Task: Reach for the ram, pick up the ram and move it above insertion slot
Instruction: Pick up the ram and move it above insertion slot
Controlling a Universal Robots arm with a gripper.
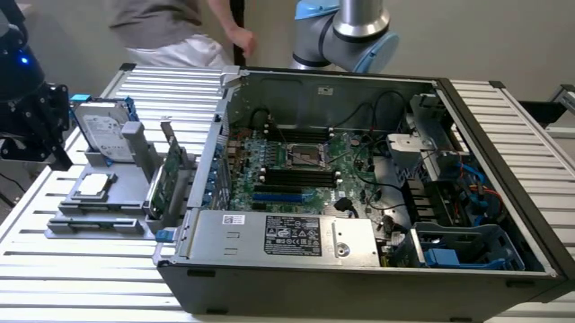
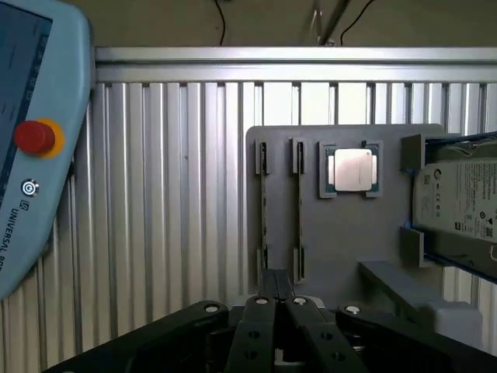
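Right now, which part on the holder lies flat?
The CPU: it lies flat in its pocket, while the hard drive and the green card stand on edge.

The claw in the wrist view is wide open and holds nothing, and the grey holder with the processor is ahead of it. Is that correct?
One thing is wrong: the claw is shut, not wide open. Its fingers are pressed together, as the wrist view shows. It does hold nothing, and the grey holder with the processor is ahead of it.
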